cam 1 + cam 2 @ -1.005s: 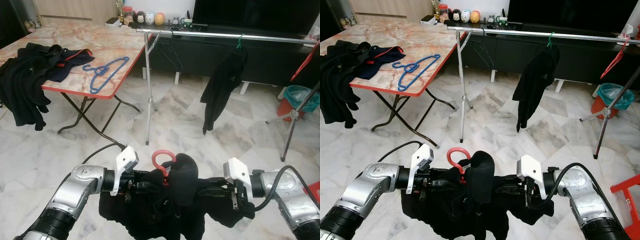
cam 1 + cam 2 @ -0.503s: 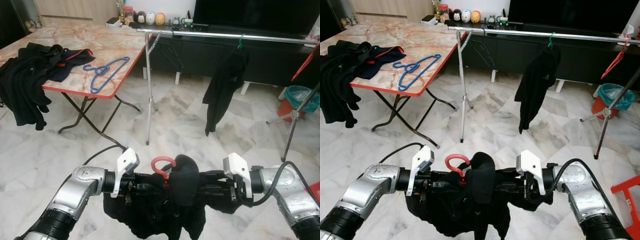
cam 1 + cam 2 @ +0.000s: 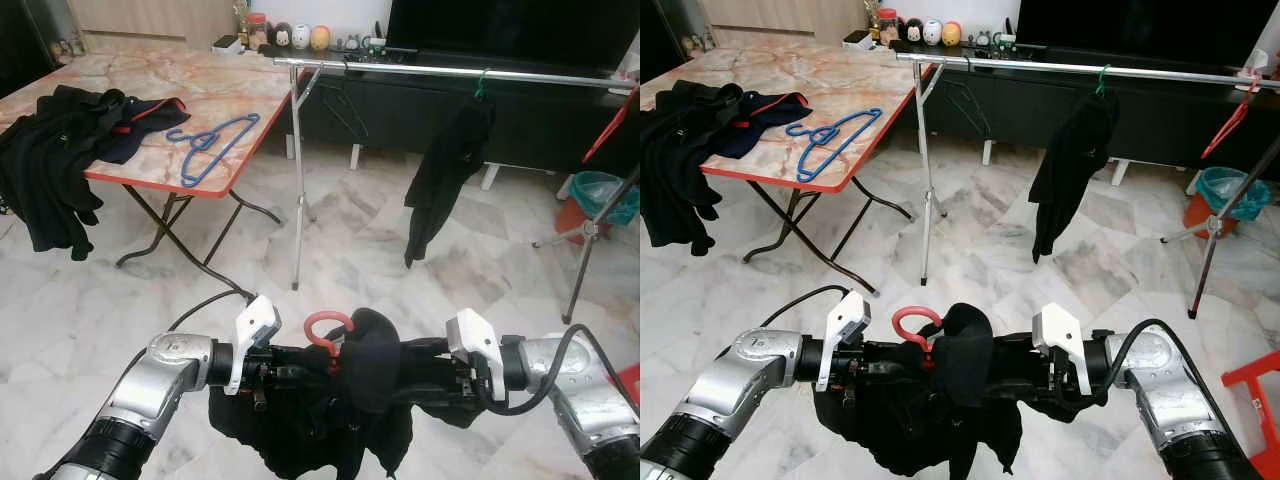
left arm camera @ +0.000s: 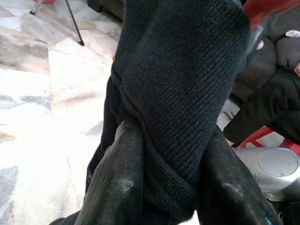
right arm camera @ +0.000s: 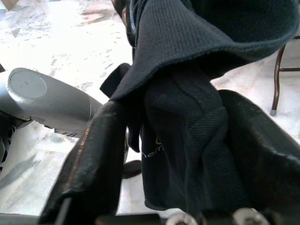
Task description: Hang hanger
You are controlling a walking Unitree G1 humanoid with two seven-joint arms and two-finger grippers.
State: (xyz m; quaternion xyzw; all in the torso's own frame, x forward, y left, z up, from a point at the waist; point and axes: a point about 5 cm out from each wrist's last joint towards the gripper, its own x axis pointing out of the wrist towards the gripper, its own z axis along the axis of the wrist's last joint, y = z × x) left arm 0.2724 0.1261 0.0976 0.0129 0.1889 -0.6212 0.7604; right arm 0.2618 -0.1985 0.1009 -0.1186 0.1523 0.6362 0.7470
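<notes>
A black garment (image 3: 330, 425) on a red hanger, whose hook (image 3: 326, 326) sticks up, is held level between both arms low in front of me. My left gripper (image 3: 288, 375) is shut on the garment's left shoulder. Its fingers (image 4: 117, 187) pinch the knit cloth (image 4: 178, 93). My right gripper (image 3: 428, 374) is open around the right shoulder, with fingers (image 5: 93, 154) on either side of bunched fabric (image 5: 187, 136). The silver clothes rail (image 3: 450, 70) stands farther ahead across the room.
On the rail hang a black top (image 3: 445, 170) on a green hanger, an empty black hanger (image 3: 340, 105) and a red hanger (image 3: 612, 125). A folding table (image 3: 230, 100) at left carries blue hangers (image 3: 210, 140) and dark clothes (image 3: 60, 140). A teal bin (image 3: 600, 195) stands at right.
The view has hardly shifted. My left gripper keeps its hold, and the garment's hem hangs a little differently. The black top on the rail sways slightly.
</notes>
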